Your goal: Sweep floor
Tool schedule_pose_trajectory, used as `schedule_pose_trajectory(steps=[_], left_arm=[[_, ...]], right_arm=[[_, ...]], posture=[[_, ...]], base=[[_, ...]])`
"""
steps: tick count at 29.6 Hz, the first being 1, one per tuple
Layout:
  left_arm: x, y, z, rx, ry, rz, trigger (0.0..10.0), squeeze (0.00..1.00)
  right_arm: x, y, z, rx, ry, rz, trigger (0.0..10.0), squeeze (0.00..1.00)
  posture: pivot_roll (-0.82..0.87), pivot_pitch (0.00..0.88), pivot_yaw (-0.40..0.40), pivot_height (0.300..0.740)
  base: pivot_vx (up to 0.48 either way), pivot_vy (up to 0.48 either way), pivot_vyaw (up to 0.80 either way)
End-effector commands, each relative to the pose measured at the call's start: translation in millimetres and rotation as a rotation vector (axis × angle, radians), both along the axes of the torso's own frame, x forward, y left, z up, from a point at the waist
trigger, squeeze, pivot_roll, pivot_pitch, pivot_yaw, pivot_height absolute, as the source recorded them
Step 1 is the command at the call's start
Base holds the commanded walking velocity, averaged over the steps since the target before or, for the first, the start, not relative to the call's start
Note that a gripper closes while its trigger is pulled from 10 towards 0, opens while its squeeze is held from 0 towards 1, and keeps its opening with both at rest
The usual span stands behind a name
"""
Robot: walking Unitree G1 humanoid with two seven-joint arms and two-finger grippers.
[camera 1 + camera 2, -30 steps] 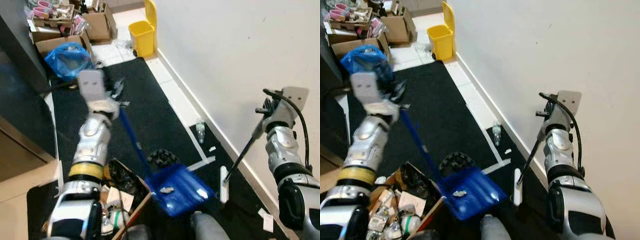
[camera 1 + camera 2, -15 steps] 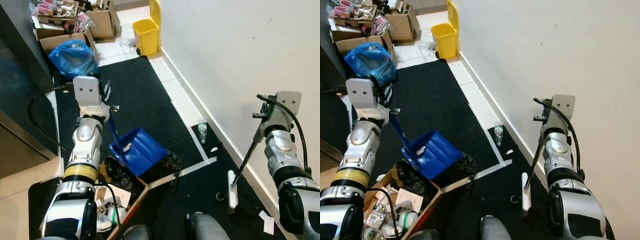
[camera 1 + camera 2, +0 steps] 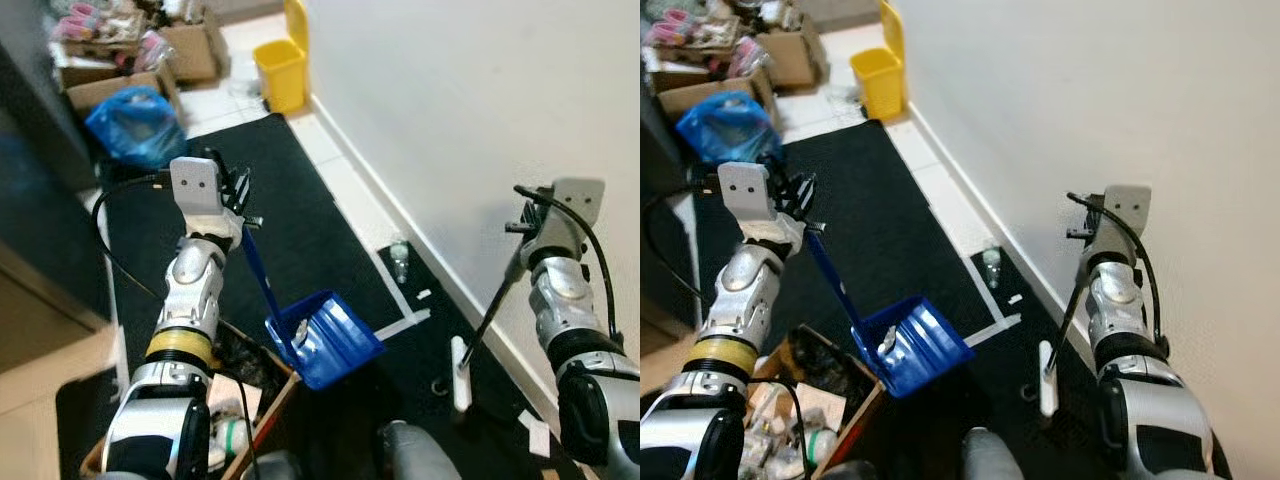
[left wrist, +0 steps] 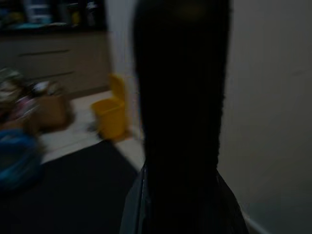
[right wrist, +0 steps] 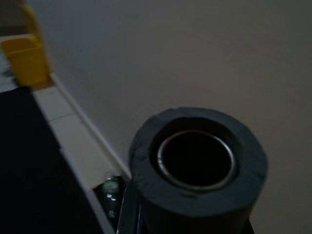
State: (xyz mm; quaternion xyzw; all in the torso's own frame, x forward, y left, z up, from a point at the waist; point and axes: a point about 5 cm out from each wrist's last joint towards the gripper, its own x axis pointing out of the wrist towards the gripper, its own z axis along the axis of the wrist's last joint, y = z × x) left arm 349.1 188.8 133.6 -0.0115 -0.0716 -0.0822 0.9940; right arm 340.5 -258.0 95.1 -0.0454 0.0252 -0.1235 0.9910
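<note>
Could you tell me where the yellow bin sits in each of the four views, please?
Left eye: yellow bin at top centre, against the wall.
Right eye: bin at top, left of centre.
Left wrist: bin left of centre.
Right wrist: bin upper left.
Shared landmark: white wall.

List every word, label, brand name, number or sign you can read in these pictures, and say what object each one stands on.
None can be read.
Plastic bottle by the wall: any label is too small to read.
Cardboard boxes at the far end: contents blurred, no print legible.
Yellow bin, blue dustpan, blue bag: no lettering visible.
</note>
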Motion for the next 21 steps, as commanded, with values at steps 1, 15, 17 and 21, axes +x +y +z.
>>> schedule_pose_trajectory(steps=[1, 15, 17, 21], left_arm=[[2.5, -3.3, 11, -0.024, -0.05, -0.011, 10.0, 0.0], [0.8, -20.8, 2, -0.041, -0.024, -0.07, 10.0, 0.0], [0.5, -22.0, 1, -0.041, -0.022, -0.075, 10.0, 0.0], [-0.4, -26.0, 0, -0.045, -0.017, -0.088, 10.0, 0.0]], right_arm=[[-0.4, -0.7, -2, -0.015, 0.02, 0.004, 10.0, 0.0], [0.6, -1.3, -1, -0.018, 0.03, 0.017, 10.0, 0.0], [0.6, -1.3, -1, -0.018, 0.031, 0.018, 10.0, 0.0], [0.6, -1.3, -1, -0.017, 0.034, 0.018, 10.0, 0.0]], posture=[[0.11, 0.001, -0.012, 0.74], [0.11, 0.0, -0.015, 0.74], [0.11, 0.0, -0.013, 0.74], [0.11, 0.0, -0.012, 0.74]], base=[[0.0, 0.0, -0.8], [0.0, 0.0, -0.8], [0.0, 0.0, -0.8], [0.0, 0.0, -0.8]])
